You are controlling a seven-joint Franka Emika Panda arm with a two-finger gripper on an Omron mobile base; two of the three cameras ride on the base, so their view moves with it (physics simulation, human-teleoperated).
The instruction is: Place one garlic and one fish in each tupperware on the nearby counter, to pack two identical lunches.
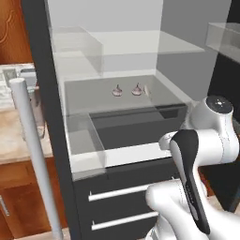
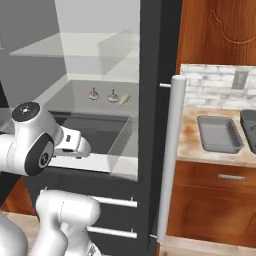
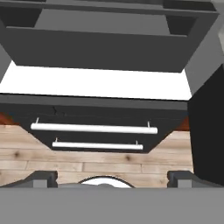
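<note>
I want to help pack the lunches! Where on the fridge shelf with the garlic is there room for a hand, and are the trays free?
The shelf is bare left of the two garlic bulbs. Right of them it is crowded: a pale fish lies close by the wall. On the counter, the lighter tray is bare inside; the darker tray is cut off.

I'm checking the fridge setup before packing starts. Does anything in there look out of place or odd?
Slightly. The two garlic bulbs and a pale fish lie loose on the grey glassy shelf, not in any bin. Nothing looks spilled or damaged. The lighter tupperware tray sits bare on the counter.
</note>
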